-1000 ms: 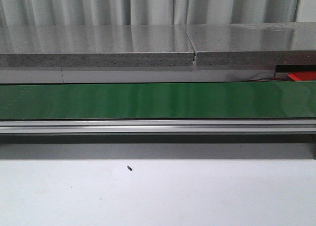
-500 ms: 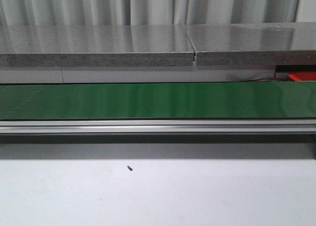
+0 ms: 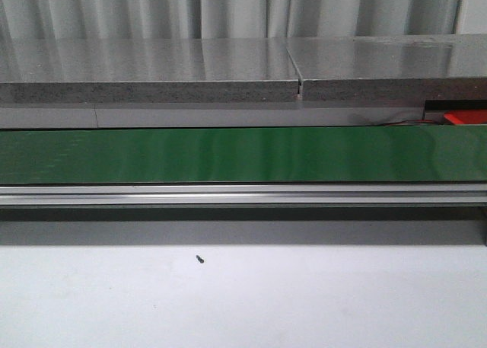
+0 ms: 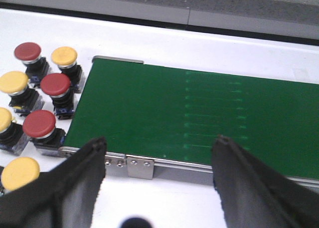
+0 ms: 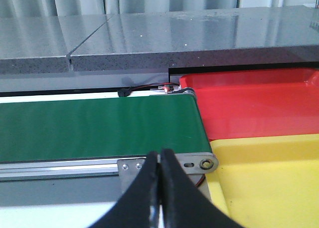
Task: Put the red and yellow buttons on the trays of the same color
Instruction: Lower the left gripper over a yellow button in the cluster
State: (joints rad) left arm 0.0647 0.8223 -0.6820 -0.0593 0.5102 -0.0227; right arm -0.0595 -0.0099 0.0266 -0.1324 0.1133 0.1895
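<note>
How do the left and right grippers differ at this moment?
The left gripper is open, fingers spread wide; the right gripper is shut, fingers touching. The left hangs near the buttons; the right near the red tray and yellow tray. Both hold nothing.

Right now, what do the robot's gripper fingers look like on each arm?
Only the fingers show. The left gripper has two broad, matte black fingers with flat, slightly grainy faces tapering to blunt tips. The right gripper has the same black fingers, narrowing to points. No cables, markings or arm links are visible.
</note>
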